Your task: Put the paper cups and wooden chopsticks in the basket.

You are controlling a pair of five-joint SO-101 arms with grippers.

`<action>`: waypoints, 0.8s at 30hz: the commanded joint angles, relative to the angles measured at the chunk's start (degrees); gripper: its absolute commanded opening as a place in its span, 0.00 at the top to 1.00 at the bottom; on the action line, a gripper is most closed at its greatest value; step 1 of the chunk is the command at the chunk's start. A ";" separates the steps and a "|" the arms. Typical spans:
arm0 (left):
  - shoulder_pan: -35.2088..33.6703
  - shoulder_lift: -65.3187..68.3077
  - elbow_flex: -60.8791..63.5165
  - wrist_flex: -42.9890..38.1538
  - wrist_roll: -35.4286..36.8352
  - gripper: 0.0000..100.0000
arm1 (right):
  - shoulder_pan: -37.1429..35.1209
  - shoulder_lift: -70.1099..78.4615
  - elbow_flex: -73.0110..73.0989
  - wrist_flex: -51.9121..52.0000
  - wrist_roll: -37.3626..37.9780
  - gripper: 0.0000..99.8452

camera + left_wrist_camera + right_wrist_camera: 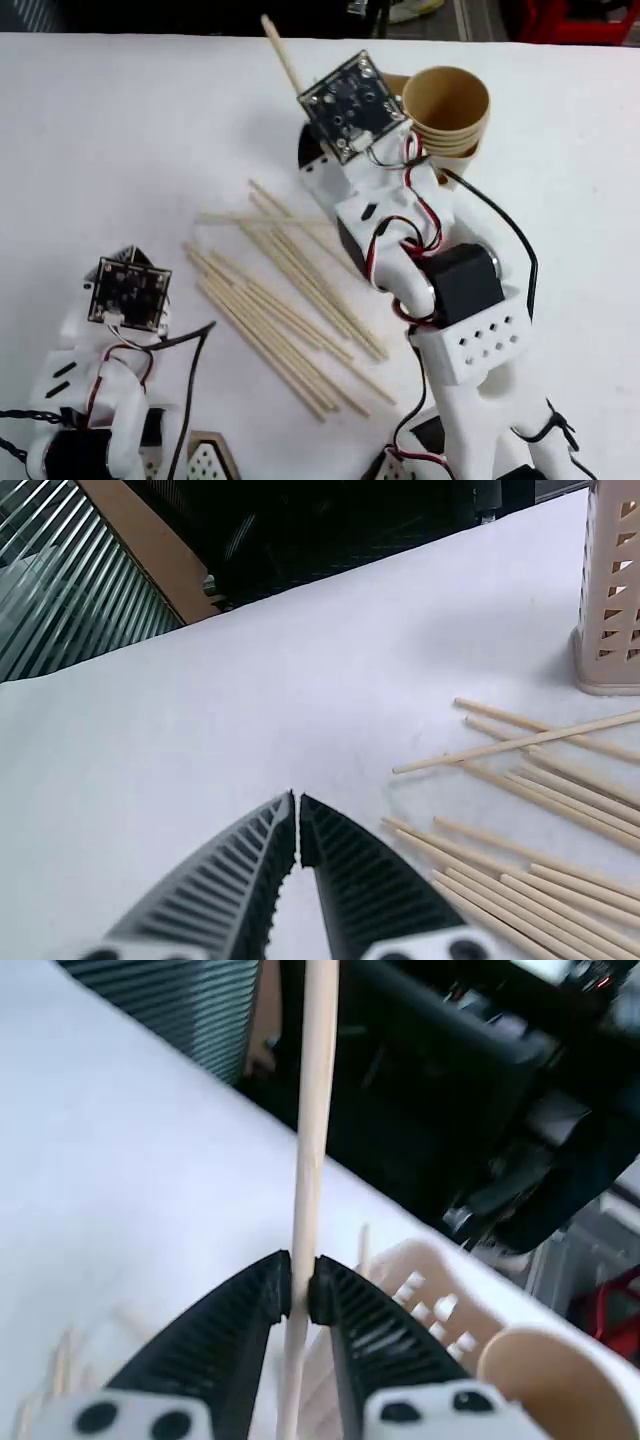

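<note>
- High view: held chopstick [281, 52] points up and away, just beside the stacked paper cups [447, 108]. Loose chopsticks [290, 295] lie flat on the table.
- Left wrist view: left gripper [298, 825] is clenched and empty, with the loose chopsticks just beside it.
- Right wrist view: right gripper [301, 1272] clamps the held chopstick, long axis crossing the jaws. Basket [420, 1295] lies directly beyond.

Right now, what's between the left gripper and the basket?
Loose wooden chopsticks lie on the table between the left gripper and the basket, as the left wrist view shows.
</note>
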 commanded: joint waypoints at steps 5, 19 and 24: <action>-0.57 0.04 -0.18 0.09 -0.62 0.97 | 6.29 -1.71 0.62 -22.73 -0.44 0.98; -0.22 0.04 -0.18 -0.18 -0.35 0.97 | 9.71 0.92 29.01 -66.33 -0.44 0.98; -0.13 0.04 -0.18 -0.26 -0.35 0.97 | 11.65 11.12 28.31 -70.73 -0.44 0.98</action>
